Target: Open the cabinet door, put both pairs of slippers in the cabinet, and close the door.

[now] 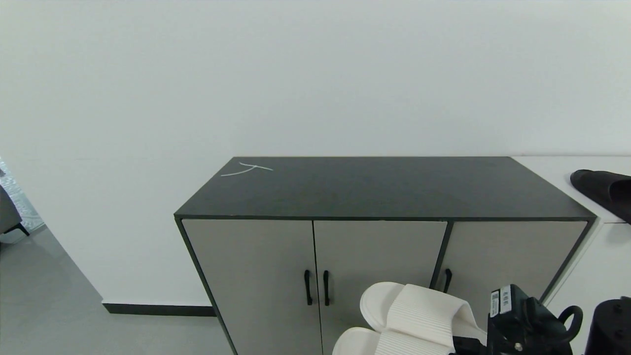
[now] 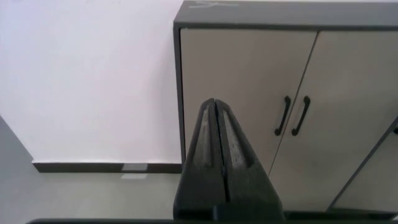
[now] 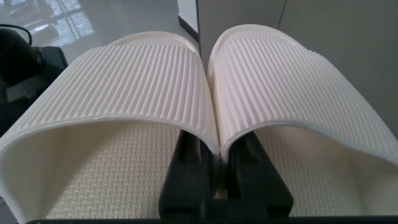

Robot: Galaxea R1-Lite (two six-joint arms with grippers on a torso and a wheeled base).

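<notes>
White wall backs the dark-topped cabinet [image 1: 379, 192], its grey doors all closed. The right gripper [image 3: 217, 163] is clamped on the inner edges of both white slippers [image 1: 419, 315], held side by side before the doors. The left gripper [image 2: 216, 134] is pressed together, empty, facing the cabinet's left doors. A black slipper [image 1: 604, 190] lies on the white table [image 1: 552, 167] beside the cabinet.

Bright, even light washes the wall [image 1: 296, 74], and what shadows there are stay soft. The cabinet [image 1: 379, 190] top takes a faint dull sheen. At the right wrist, window glare gleams off the floor [image 3: 68, 18], and soft shade lines the ribs of the white slippers [image 3: 143, 74].
</notes>
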